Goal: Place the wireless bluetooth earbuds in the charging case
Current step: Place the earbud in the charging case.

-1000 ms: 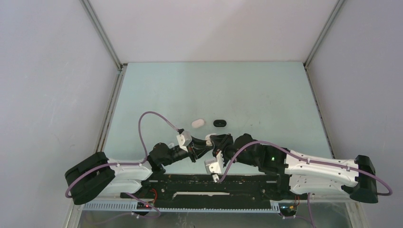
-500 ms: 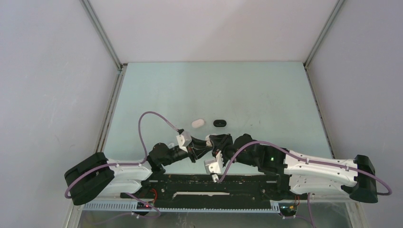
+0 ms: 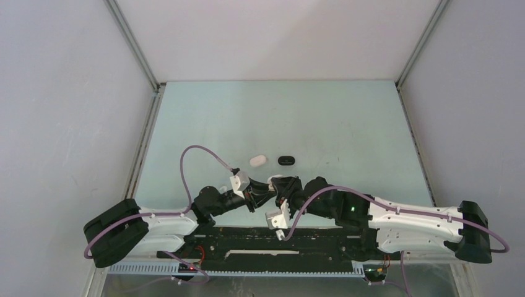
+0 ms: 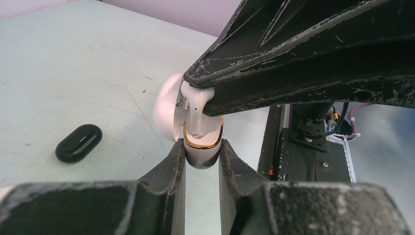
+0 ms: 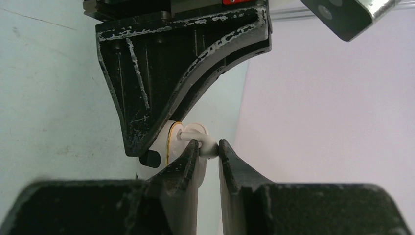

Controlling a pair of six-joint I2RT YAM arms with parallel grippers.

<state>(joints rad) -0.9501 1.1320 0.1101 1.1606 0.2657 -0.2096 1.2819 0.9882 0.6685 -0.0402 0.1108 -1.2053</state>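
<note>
My left gripper [image 4: 201,148] is shut on the base of an open white charging case [image 4: 203,156] with a gold rim, its lid [image 4: 165,105] tipped back to the left. My right gripper [image 5: 208,147] is shut on a white earbud [image 5: 210,146] and holds it at the case's mouth [image 5: 172,138], the stem pointing into the case. The earbud [image 4: 195,100] also shows in the left wrist view under the right gripper's black fingers [image 4: 303,58]. In the top view the two grippers [image 3: 272,190] meet near the table's front middle.
A closed black pill-shaped case [image 3: 285,161] and a closed white one [image 3: 257,159] lie side by side on the pale green table [image 3: 322,124], just beyond the grippers. The black case also shows in the left wrist view [image 4: 78,143]. Grey walls enclose the table.
My right arm has shifted slightly left, bringing the earbud closer onto the case. The left arm and the cases on the table have not moved.
</note>
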